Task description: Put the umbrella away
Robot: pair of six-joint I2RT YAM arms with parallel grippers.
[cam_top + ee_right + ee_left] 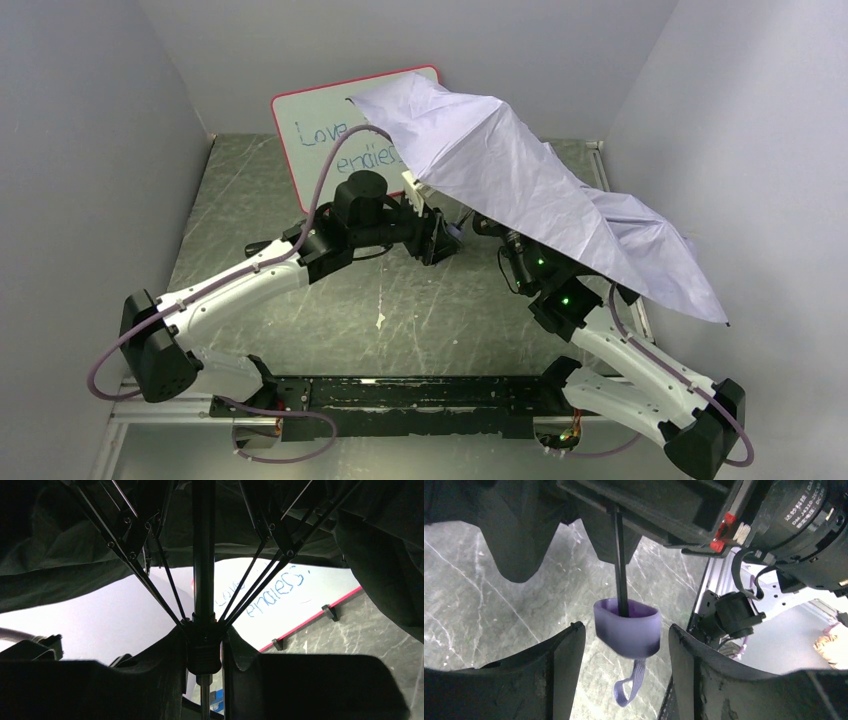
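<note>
The umbrella [540,195] is open, its pale lavender canopy spread over the right half of the table and tilted down to the right. In the left wrist view its small lavender handle [626,627] hangs on the thin black shaft [620,565], with a strap loop [628,692] below. My left gripper [626,647] is open, one finger on each side of the handle with a gap on both sides. Under the canopy my right gripper [203,655] is shut on the black runner [203,650], where the ribs [145,580] fan out. In the top view the canopy hides its fingers.
A red-framed whiteboard [315,140] with blue writing leans against the back wall, partly behind the canopy. Grey walls close in the scratched table [300,210] on both sides. A metal rail [600,165] runs along its right edge.
</note>
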